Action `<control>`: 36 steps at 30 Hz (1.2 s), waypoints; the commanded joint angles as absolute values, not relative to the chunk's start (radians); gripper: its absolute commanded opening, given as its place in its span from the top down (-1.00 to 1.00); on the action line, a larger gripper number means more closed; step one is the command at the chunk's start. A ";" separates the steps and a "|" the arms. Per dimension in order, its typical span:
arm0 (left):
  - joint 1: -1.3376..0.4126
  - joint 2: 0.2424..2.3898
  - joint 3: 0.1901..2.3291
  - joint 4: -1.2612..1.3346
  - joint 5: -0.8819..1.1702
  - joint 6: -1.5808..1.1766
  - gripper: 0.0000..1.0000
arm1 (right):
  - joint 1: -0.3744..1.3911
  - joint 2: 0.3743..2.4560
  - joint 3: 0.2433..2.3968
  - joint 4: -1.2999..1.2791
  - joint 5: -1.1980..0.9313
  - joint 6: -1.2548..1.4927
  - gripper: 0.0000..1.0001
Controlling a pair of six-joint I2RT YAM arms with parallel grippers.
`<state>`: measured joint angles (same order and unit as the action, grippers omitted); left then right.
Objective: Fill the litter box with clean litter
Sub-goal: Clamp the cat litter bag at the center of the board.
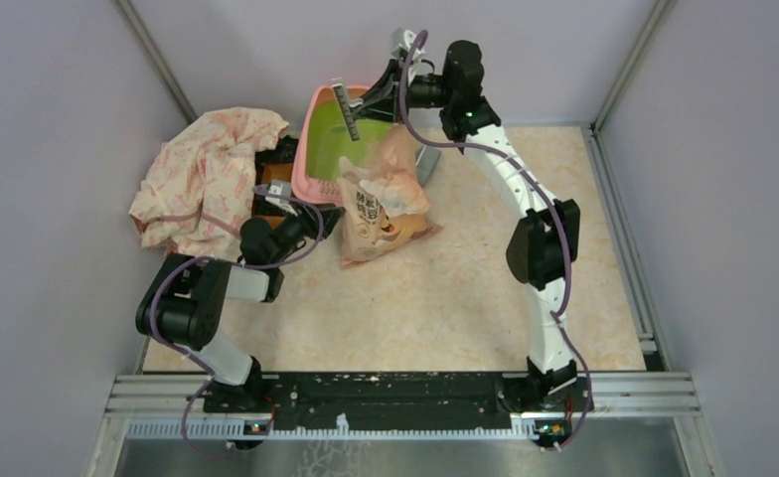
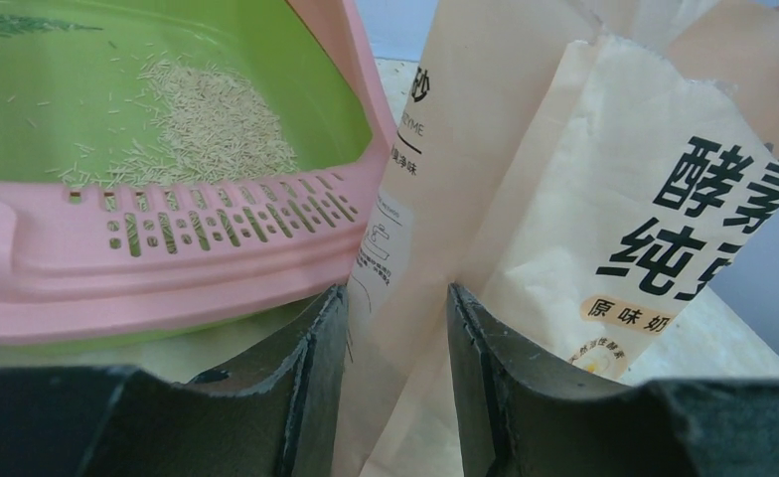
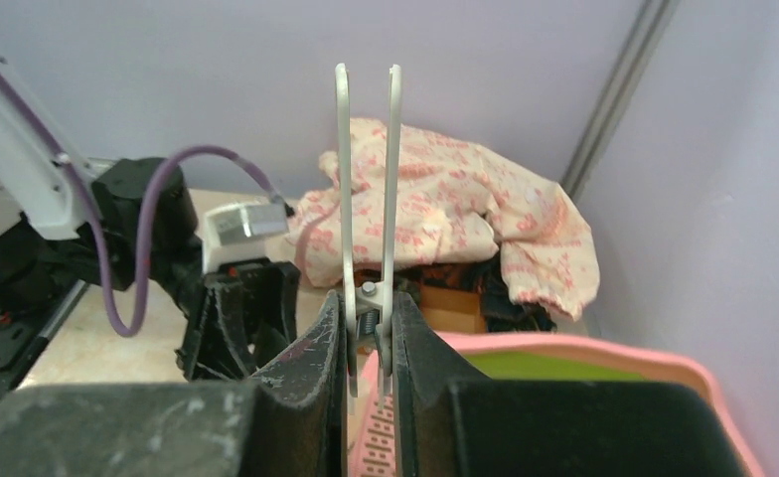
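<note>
Nearest, the left end effector [image 2: 397,298] stands about half open just in front of the litter box [image 2: 167,268], its fingers not yet pinching the peach bag [image 2: 604,199]. Only a thin patch of clean litter [image 2: 217,124] lies on the box's green floor, so most of the pour seems left. I would raise the bag's base gradually, mouth over the green inside. Its print reads "酵素", "纯", "原味" and "YME". At the box's far rim, the right end effector [image 3: 369,318] is clamped on a two-bladed metal tool [image 3: 368,179].

litter box [image 1: 311,149]: pink rim, lime-green inside | bag [image 1: 381,214]: peach, black lettering | cloth [image 1: 207,174]: cream, pink print
</note>
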<state>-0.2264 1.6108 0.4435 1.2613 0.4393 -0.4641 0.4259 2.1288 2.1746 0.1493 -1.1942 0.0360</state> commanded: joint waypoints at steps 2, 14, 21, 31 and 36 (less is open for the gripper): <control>-0.222 1.664 0.491 1.418 0.528 -0.506 0.08 | 0.437 2.097 2.204 0.406 -1.297 0.219 1.00; -0.209 1.596 0.497 1.324 0.580 -0.477 0.59 | 0.436 2.123 2.221 0.420 -1.384 0.284 1.00; -0.202 1.543 0.518 1.241 0.636 -0.427 0.18 | 0.436 2.121 2.154 0.600 -1.400 0.418 1.00; -0.170 1.548 0.540 1.210 0.680 -0.402 0.08 | 0.430 2.132 2.146 0.691 -1.404 0.503 1.00; -0.169 1.604 0.589 1.225 0.713 -0.395 0.08 | 0.425 2.143 2.135 0.785 -1.407 0.582 1.00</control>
<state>-0.1726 1.5665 0.5377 1.2037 0.6617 -0.4206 0.4332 2.1334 2.1334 0.6476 -1.3945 0.5022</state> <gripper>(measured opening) 0.456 0.121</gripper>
